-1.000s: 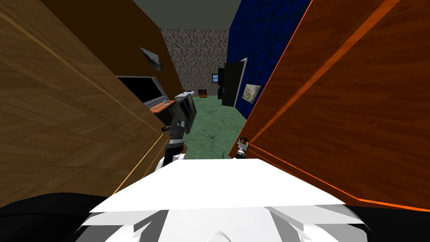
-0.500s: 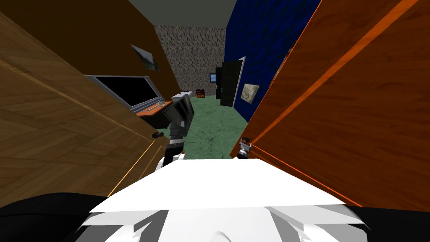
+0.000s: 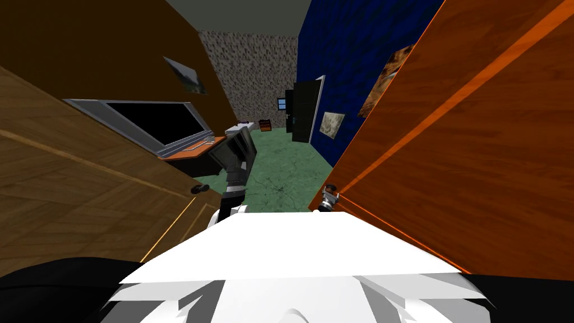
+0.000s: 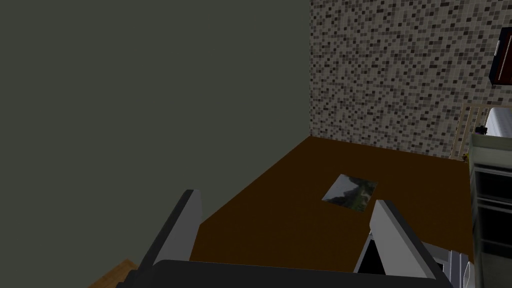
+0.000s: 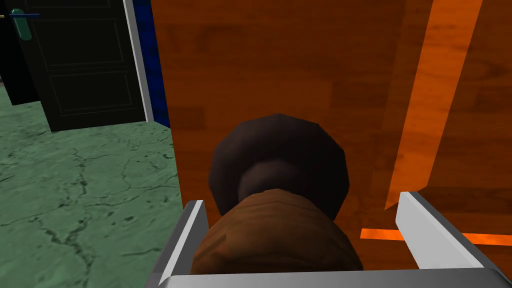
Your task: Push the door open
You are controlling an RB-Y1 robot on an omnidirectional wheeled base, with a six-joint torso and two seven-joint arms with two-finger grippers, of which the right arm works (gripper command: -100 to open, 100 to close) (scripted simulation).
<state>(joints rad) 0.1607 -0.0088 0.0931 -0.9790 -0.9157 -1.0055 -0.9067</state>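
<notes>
Two door leaves at the sides of the head view: an orange-brown wooden door [image 3: 476, 140] with paler orange strips on the right, and a duller brown wooden leaf [image 3: 67, 185] with a small dark knob [image 3: 196, 189] on the left. Between them, a gap of cracked green floor [image 3: 280, 168].

Right gripper [image 5: 302, 200] up against the orange-brown door, close to its free edge. Spread wide, roughly a third of the wrist picture across, with a rounded brown wooden knob [image 5: 275, 240] lying between the two light grey blades. Not clamped: one blade just beside or touching the knob's side, hard to tell which, the other well clear of it. Behind the knob, a dark round backplate [image 5: 280, 145] flat on the door face.

Past the door's edge in the right wrist view, a black panelled door [image 5: 85, 60] in a white frame, set in a deep blue wall [image 3: 347, 56] and standing on the same green floor.

Left arm [image 3: 234, 179] held up ahead of the chest on the left side, near the brown leaf's small dark knob. Left gripper [image 4: 287, 197] parted to about the same width as the right, nothing between its blades.

On the brown wall to the left in the head view, a grey-framed black screen [image 3: 151, 120] above an orange shelf [image 3: 188, 150].
</notes>
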